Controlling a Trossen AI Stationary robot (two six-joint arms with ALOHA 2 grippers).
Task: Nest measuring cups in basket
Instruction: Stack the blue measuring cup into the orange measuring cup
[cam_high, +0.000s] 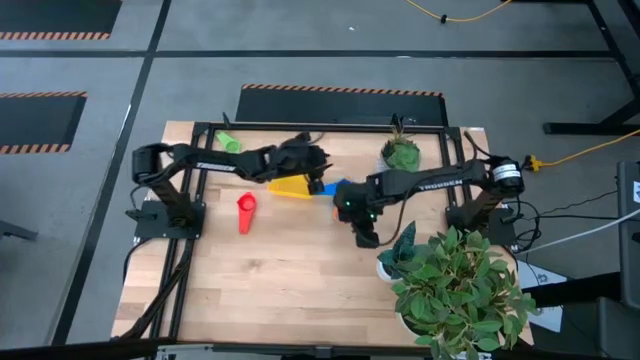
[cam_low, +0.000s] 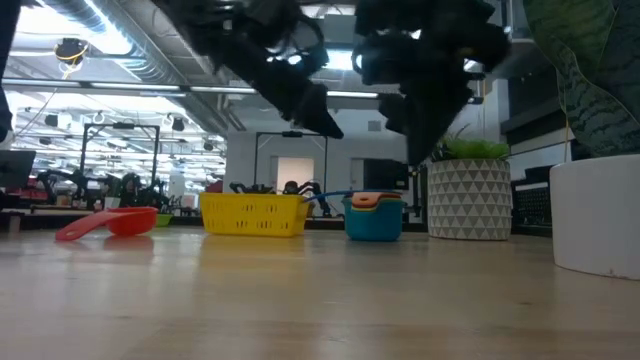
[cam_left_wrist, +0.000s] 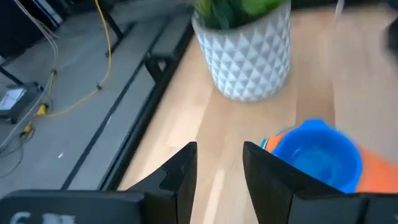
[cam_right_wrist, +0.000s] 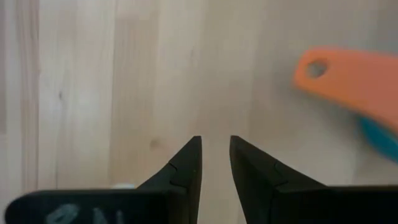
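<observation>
The yellow basket (cam_high: 290, 187) (cam_low: 253, 213) stands mid-table. Just right of it is a stack of nested measuring cups (cam_high: 335, 189) (cam_low: 375, 215): a blue cup (cam_left_wrist: 317, 152) sits inside an orange one, whose flat handle (cam_right_wrist: 348, 78) sticks out. A red cup (cam_high: 246, 211) (cam_low: 110, 222) lies to the left of the basket, and a green cup (cam_high: 230, 143) near the far edge. My left gripper (cam_high: 318, 165) (cam_left_wrist: 217, 149) hovers open above the basket's far side, beside the stack. My right gripper (cam_high: 367, 237) (cam_right_wrist: 216, 140) points down over bare table nearer than the stack, narrowly open and with nothing in it.
A white patterned plant pot (cam_high: 401, 153) (cam_left_wrist: 249, 56) stands at the far right, behind the stack. A large leafy plant in a white pot (cam_high: 455, 285) (cam_low: 600, 215) fills the near right corner. Bare wood (cam_high: 280, 280) lies toward the near edge.
</observation>
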